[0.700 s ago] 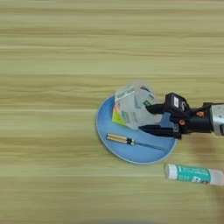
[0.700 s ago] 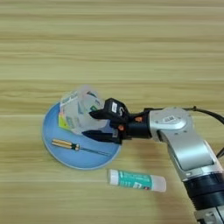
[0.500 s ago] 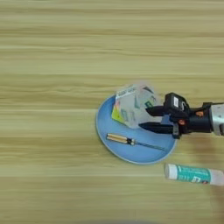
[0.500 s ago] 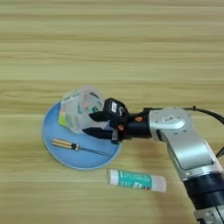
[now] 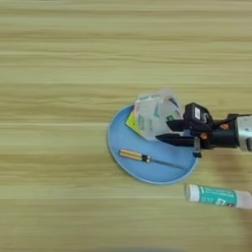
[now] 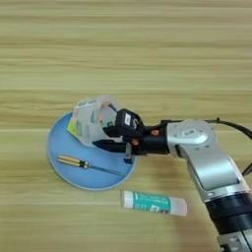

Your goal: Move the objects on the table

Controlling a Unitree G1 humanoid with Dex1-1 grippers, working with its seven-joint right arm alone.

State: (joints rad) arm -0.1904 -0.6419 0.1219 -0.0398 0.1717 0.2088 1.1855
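You have the clear tape roll [image 5: 156,114] and puzzle cube [image 5: 134,121] on the blue plate [image 5: 150,170] beside the screwdriver [image 5: 147,158], your right gripper [image 5: 166,132] nearly shut at the roll's right side, while the glue stick [image 5: 218,196] lies on the table [image 5: 59,59] just right of the plate, apparently left to move.

Stereo head cams, top-down, table [image 5: 59,59]

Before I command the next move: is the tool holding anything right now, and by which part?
That isn't clear yet: the right gripper is nearly shut over the blue plate, its fingers at the right side of the tape roll, perhaps closed on it.
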